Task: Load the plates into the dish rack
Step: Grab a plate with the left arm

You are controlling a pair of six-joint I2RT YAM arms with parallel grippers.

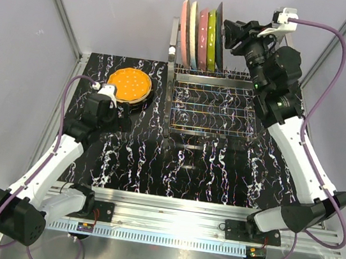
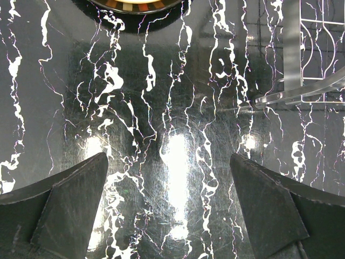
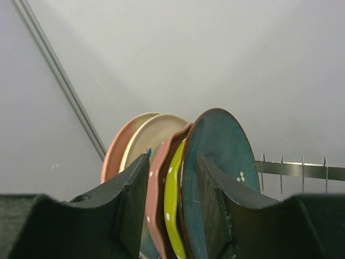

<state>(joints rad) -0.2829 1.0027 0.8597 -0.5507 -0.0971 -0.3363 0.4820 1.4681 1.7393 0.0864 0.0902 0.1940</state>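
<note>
Several plates stand on edge at the back of the dish rack (image 1: 212, 103): pink and cream (image 1: 184, 31), pale blue (image 1: 191, 39), dotted pink (image 1: 201, 37), green (image 1: 210, 41) and teal (image 1: 218, 36). My right gripper (image 1: 229, 33) is up at their tops. In the right wrist view the right gripper (image 3: 173, 157) stands open across the rims of the dotted pink plate (image 3: 156, 194), the green plate (image 3: 173, 199) and the teal plate (image 3: 226, 145). An orange plate (image 1: 130, 83) lies flat on a dark-rimmed one, left of the rack. My left gripper (image 1: 115, 116) (image 2: 168, 157) hangs open over bare table just in front of it.
The marbled black table (image 1: 156, 159) is walled by grey panels left, right and behind. The rack's near corner (image 2: 294, 54) shows right of the left gripper. Empty tines and a rail (image 3: 302, 170) run right of the teal plate.
</note>
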